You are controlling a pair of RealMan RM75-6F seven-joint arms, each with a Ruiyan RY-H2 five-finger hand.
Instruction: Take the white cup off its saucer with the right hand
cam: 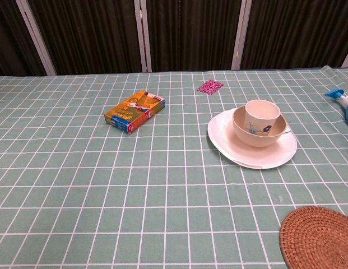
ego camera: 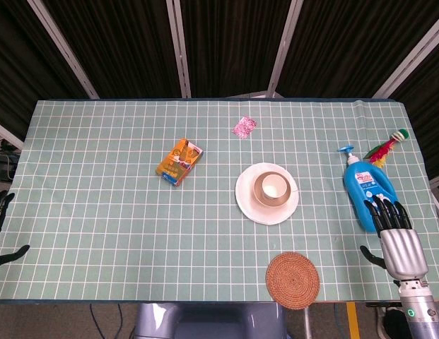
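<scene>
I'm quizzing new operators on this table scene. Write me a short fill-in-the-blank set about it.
1. The white cup sits inside a ____, which stands on the saucer.
2. The woven coaster lies ____ the saucer, toward the robot.
3. The right hand is next to the ____ bottle.
4. The orange box lies on the saucer's ____ side.

Missing words: bowl; in front of; blue; left

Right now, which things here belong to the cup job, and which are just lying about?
Job: white cup, bowl and white plate under it, right hand.

Lying about: orange box, blue pump bottle, woven coaster, pink packet, feathered toy.
</scene>
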